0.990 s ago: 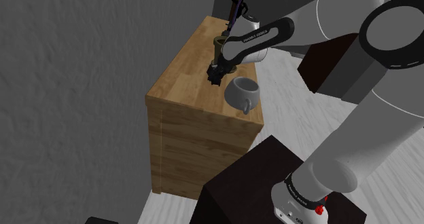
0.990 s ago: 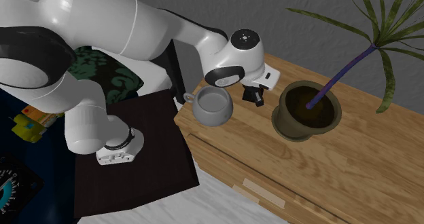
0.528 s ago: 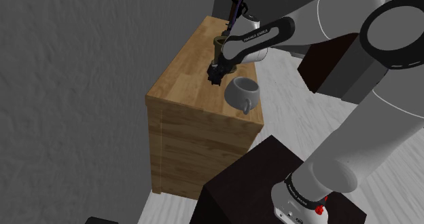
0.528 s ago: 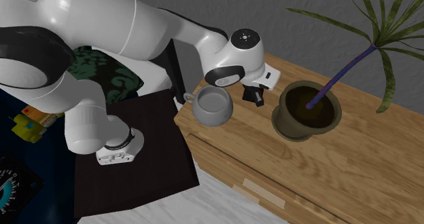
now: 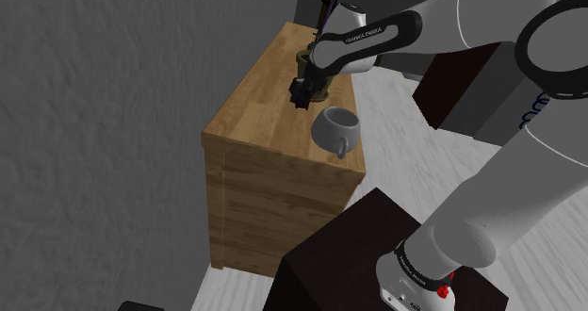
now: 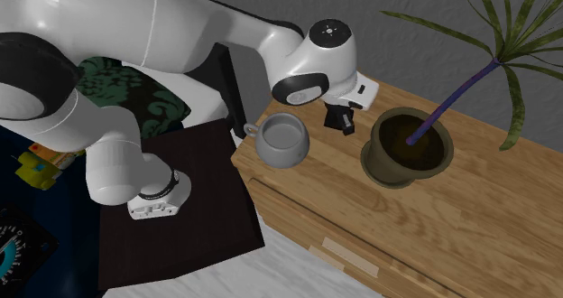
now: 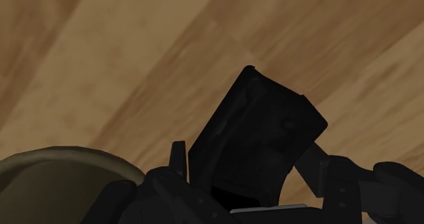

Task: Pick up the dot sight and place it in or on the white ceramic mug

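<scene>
The dot sight [image 7: 261, 138] is a small black block clasped between my two black fingers [image 7: 178, 163], with the wooden top below it. My gripper [image 5: 302, 94] is shut on it and holds it just above the wooden dresser [image 5: 254, 102]. In the second exterior view the dot sight [image 6: 340, 119] hangs under the white hand, between the mug and the plant pot. The pale grey mug [image 5: 335, 125] stands upright near the dresser's front edge, its handle toward the dark stand. From the other side the mug [image 6: 283, 141] looks hollow and bare inside.
An olive plant pot [image 6: 406, 147] with a purple stem and long leaves stands close beside the gripper; its rim [image 7: 61, 161] shows next to the fingers. The dark stand [image 5: 349, 253] sits below the dresser's front corner. Bare wood stretches along the dresser [image 6: 469, 224] past the pot.
The hand has risen a little with the dot sight in its grip, lifting it off the wooden top. The mug and the pot have not moved.
</scene>
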### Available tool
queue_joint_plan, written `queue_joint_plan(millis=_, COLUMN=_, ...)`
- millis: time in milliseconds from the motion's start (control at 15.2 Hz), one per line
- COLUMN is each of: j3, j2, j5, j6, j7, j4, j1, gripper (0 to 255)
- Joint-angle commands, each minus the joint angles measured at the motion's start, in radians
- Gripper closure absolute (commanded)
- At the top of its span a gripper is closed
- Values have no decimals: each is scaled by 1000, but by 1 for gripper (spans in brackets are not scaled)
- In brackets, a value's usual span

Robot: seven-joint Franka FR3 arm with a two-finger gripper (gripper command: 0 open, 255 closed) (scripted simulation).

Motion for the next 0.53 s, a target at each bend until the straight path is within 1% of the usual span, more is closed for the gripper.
queue_joint_plan(millis=0, j3=1, j2=-15, j5=-4, j6=-27, j7=4, j4=12, j1=0, gripper=255)
queue_joint_plan(millis=462, j3=1, j2=-54, j5=-12, j6=-119, j7=10, j4=66, j1=0, gripper=255)
